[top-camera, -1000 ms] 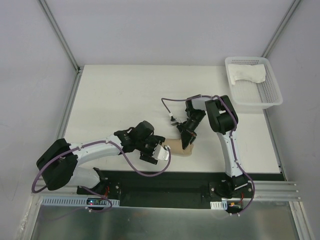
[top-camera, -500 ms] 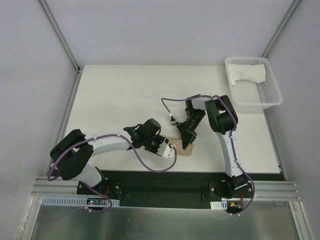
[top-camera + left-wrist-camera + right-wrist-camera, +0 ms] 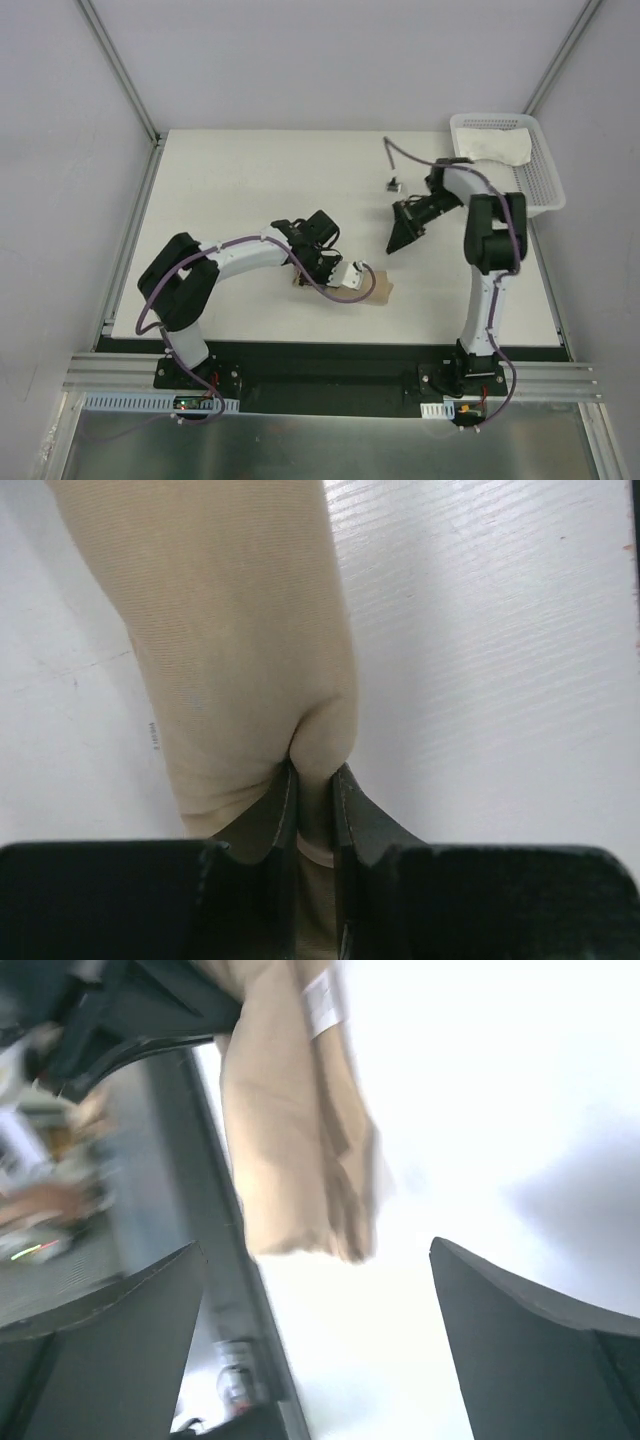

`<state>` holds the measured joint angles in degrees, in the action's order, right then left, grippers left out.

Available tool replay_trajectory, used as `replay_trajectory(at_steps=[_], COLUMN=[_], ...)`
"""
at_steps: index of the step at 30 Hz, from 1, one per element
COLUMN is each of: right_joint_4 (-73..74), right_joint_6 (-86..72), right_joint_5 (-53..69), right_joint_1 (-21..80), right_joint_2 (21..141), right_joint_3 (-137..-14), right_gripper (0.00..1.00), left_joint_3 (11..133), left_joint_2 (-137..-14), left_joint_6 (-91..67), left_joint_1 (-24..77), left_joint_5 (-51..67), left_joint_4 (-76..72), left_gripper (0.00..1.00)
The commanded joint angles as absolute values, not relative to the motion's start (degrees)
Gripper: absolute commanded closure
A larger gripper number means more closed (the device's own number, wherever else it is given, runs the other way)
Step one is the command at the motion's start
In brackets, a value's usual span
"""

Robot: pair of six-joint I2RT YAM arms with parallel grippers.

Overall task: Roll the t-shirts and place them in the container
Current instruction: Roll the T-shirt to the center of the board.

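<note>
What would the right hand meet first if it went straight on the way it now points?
Probably the tan t-shirt, which lies just ahead of the open right hand. It might touch the table first, since depth is unclear.

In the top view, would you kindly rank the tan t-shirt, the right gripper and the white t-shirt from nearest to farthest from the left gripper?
1. tan t-shirt: pinched in the left gripper itself.
2. right gripper: a little farther back, to the right.
3. white t-shirt: in the basket, far right corner.
</note>
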<state>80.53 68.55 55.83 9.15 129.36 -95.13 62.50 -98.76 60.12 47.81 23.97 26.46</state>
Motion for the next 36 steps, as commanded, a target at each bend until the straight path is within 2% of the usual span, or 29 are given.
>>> replay_trajectory(at_steps=[1, 3, 4, 5, 6, 7, 9, 10, 12, 13, 18, 27, 34, 35, 36], right_joint_4=[76.57, 63.61, 47.36, 38.41, 30.06, 18.05, 13.02, 17.45, 28.58, 29.35, 21.99, 21.27, 16.62, 16.52, 16.7], right_joint_6=[70.26, 63.85, 62.16, 60.31, 59.07, 59.58, 60.11, 61.86, 67.12, 66.54, 66.35, 72.42, 73.13, 73.3, 73.39], right_joint_5=[56.52, 48.84, 44.95, 40.04, 31.2, 29.55, 26.73, 27.59, 33.03, 33.31, 28.66, 34.19, 27.52, 27.6, 27.16], right_joint_1=[0.2, -0.96, -0.36, -0.09, 2.09, 5.15, 9.03, 13.14, 19.21, 21.16, 32.41, 35.68, 41.48, 41.83, 42.36], right_joint_2=[103.76, 93.31, 81.59, 74.34, 68.44, 58.46, 52.5, 49.77, 49.48, 49.57, 49.57, 65.9, 74.78, 75.49, 76.11], right_joint_3=[-89.95, -76.38, -69.5, -63.26, -50.66, -45.75, -38.88, -37.54, -38.05, -37.19, -32.7, -38.22, -39.37, -39.81, -40.25], right_gripper=[0.04, 0.04, 0.04, 0.04, 0.04, 0.04, 0.04, 0.04, 0.04, 0.04, 0.04, 0.04, 0.04, 0.01, 0.04], left_joint_3=[68.08, 71.35, 74.24, 75.49, 77.93, 79.18, 82.77, 83.92, 86.56, 87.18, 89.29, 90.53, 89.65, 89.3, 89.12], left_joint_2=[-106.16, -109.85, -110.99, -113.27, -114.33, -115.3, -118.03, -118.99, -121.28, -121.72, -124.27, -125.86, -125.95, -126.12, -126.12], left_joint_6=[57.66, 57.66, 57.31, 57.3, 57.13, 57.13, 56.52, 56.43, 56.25, 55.9, 55.28, 54.93, 55.81, 55.98, 56.16], left_joint_1=[45.36, 44.04, 43.34, 42.98, 42.63, 41.84, 41.14, 40.35, 39.64, 38.94, 37.44, 37.0, 36.04, 35.95, 35.86], left_joint_5=[35.84, 40.84, 41.91, 42.62, 44.02, 44.73, 47.09, 47.89, 49.56, 50.96, 53.96, 55.81, 56.34, 56.16, 56.16], left_joint_4=[51.04, 55.09, 57.98, 59.14, 60.11, 62.64, 64.94, 67.21, 69.16, 69.6, 71.1, 71.28, 71.28, 71.28, 71.28], left_gripper=[0.99, 0.99, 0.99, 1.0, 1.0, 1.0, 1.0, 1.0, 1.0, 1.0, 1.0, 1.0, 1.0, 1.0, 1.0])
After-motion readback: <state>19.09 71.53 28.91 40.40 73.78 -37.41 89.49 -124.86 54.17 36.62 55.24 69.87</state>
